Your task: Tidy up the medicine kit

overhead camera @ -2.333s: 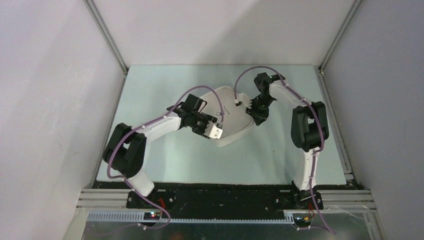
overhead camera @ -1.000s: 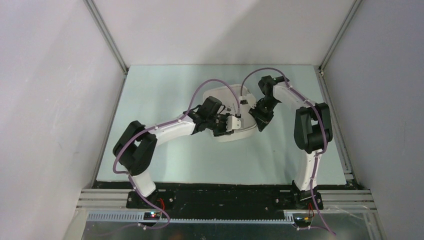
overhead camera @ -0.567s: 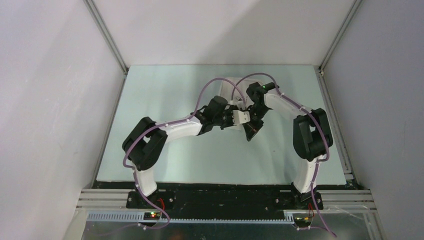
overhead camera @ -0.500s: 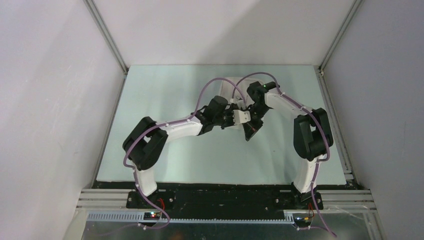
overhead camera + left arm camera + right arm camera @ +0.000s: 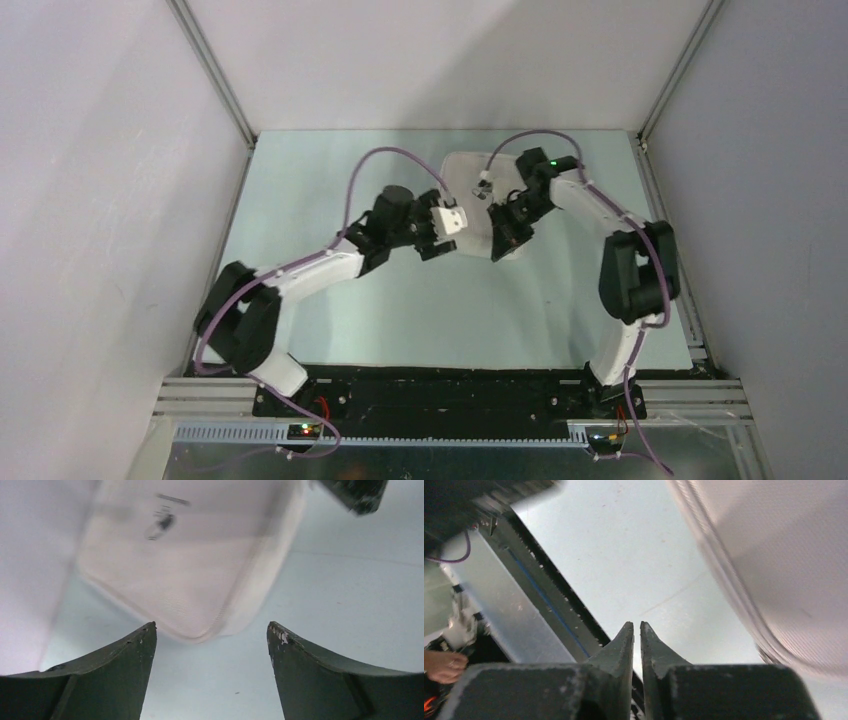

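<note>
The white rounded soft zip case (image 5: pixel 200 565) is flanked by left end effector (image 5: pixel 211 626), spread empty, and right end effector (image 5: pixel 634 625), closed empty.

top cam fixed high behind the arm bases, looking down on the whole table (image 5: pixel 330 320). left wrist cam low and close, facing the medicine kit (image 5: pixel 200 570) — right wrist cam beside it, looking back at the near rail (image 5: pixel 524 605). kit shows in all three.
</note>
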You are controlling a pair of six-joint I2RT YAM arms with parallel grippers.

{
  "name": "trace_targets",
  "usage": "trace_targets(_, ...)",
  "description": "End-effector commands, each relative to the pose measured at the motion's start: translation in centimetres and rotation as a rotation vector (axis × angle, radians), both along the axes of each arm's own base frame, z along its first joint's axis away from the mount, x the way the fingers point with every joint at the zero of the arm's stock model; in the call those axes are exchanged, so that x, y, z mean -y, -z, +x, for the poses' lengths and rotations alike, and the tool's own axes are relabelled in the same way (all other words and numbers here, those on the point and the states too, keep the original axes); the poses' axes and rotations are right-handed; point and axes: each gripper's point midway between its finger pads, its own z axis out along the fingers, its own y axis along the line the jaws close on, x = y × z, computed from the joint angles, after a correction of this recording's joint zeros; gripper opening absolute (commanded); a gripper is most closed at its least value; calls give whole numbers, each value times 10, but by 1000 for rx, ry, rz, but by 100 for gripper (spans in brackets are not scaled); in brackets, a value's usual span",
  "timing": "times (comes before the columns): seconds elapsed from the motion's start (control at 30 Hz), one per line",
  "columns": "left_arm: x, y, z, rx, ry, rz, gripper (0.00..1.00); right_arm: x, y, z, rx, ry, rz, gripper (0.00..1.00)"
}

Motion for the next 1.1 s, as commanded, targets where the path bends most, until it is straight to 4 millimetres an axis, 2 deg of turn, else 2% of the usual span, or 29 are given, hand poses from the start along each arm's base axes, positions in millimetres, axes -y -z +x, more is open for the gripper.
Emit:
trace_targets(0.0, -18, -76, 10, 87, -52, -156, 88, 24, -57, 28, 266, 99, 114, 23)
trace_targets(0.03, -21, -84, 14, 88, -74, -172, 94, 33, -63, 33, 315, 124, 106, 28)
trace_targets(0.07, -27, -86, 23, 59, -132, -195, 96, 37, -68, 44, 361, 155, 104, 38)
trace_targets(0.1, -29, -98, 32, 50, -166, -221, 99, 49, -69, 55, 393, 210, 78, 44)
trace_targets(0.13, -37, -90, 45, -33, -241, -251, 99, 52, -75, 71, 416, 287, 91, 55)
trace_targets(0.17, -36, -103, 52, -123, -295, -309, 99, 66, -77, 92, 443, 363, 96, 58)
trace_targets(0.2, -44, -87, 68, -216, -349, -316, 100, 76, -71, 106, 386, 471, 101, 63)
trace_targets(0.23, -42, -102, 76, -320, -413, -392, 100, 82, -72, 119, 366, 555, 107, 64)
trace_targets(0.27, -49, -84, 90, -418, -457, -410, 100, 90, -66, 133, 351, 605, 99, 76)
trace_targets(0.3, -48, -97, 98, -508, -501, -494, 100, 96, -63, 144, 357, 653, 80, 81)
trace_targets(0.33, -53, -85, 109, -591, -531, -525, 100, 100, -56, 155, 353, 674, 60, 87)
trace_targets(0.37, -52, -82, 118, -679, -576, -582, 100, 104, -52, 161, 352, 700, 37, 88)
trace_targets(0.4, -61, -82, 124, -731, -594, -618, 100, 106, -44, 172, 338, 716, 21, 90)
trace_targets(0.47, -69, -75, 133, -832, -635, -676, 100, 112, -30, 188, 315, 772, -22, 88)
trace_targets(0.57, -85, -70, 131, -814, -651, -662, 100, 116, -16, 209, 311, 821, -52, 80)
trace_targets(0.67, -99, -66, 124, -826, -669, -665, 100, 101, -2, 223, 314, 747, -22, 70)
trace_targets(0.7, -105, -70, 123, -818, -675, -674, 100, 96, 6, 224, 320, 703, -19, 65)
trace_targets(0.73, -108, -65, 119, -822, -685, -667, 100, 89, 4, 224, 326, 657, 15, 62)
trace_targets(0.83, -124, -71, 114, -785, -706, -669, 100, 62, 6, 215, 322, 506, 106, 50)
trace_targets(0.87, -128, -66, 110, -784, -713, -655, 100, 55, 7, 208, 344, 414, 124, 48)
trace_targets(0.9, -132, -71, 107, -765, -717, -656, 100, 44, 8, 203, 358, 348, 130, 45)
trace_targets(1.07, -146, -71, 82, -686, -708, -600, 100, -1, 19, 174, 405, 20, 174, 36)
